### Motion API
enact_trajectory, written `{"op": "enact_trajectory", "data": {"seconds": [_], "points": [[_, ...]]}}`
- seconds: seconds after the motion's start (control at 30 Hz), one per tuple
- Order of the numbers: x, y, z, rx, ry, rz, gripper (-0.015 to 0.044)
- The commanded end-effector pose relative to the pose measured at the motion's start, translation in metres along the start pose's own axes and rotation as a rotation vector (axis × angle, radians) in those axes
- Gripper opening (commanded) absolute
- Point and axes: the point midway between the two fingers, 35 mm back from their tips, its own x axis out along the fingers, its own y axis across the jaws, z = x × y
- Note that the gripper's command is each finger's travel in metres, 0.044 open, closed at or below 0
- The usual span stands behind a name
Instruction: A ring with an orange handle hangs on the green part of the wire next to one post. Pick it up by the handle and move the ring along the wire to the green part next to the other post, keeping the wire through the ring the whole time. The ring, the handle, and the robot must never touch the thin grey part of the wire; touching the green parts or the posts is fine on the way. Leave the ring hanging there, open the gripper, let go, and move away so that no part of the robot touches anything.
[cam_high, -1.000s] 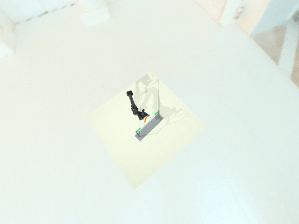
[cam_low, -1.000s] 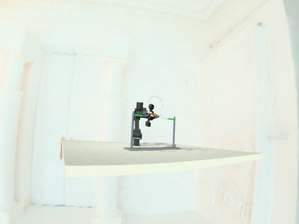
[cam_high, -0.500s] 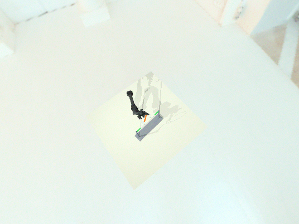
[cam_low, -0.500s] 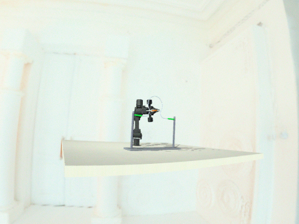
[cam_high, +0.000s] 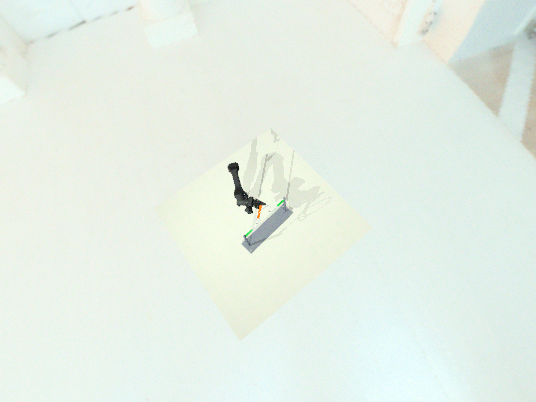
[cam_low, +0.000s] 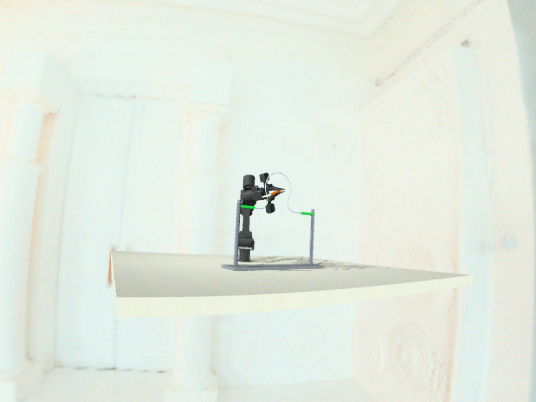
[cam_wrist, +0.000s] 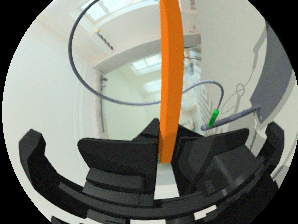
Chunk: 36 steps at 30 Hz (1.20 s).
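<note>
Between the slim grey posts (cam_low: 311, 237), the dark gripper (cam_wrist: 161, 156) clamps the smooth, flat orange handle (cam_wrist: 168, 76), its ring seemingly hair-thin.

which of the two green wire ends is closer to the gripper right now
The green section on the right post in the exterior view; the gripper, shut on the orange handle, sits off to one side of it. The other green section lies farther off.

- everything around me is very bright, almost washed out; the walls and floor blend into pale white.
- my arm (cam_high: 239, 187) throws soft grey shadows across the cream table (cam_high: 210, 280), falling away to the upper right in the top view.
- the exterior view bows at its edges, and the columns curve.
- my wrist view is a round fisheye ringed in black, soft and blocky; the orange handle (cam_wrist: 169, 76) looks bent.
</note>
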Motion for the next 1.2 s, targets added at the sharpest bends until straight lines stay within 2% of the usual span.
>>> {"op": "enact_trajectory", "data": {"seconds": [0.0,1.17], "points": [[-0.0006,0.0083,-0.0009,0.007,0.005,0.006,-0.0150],[-0.0012,0.0084,0.0001,-0.182,-0.008,-0.163,-0.0150]]}}
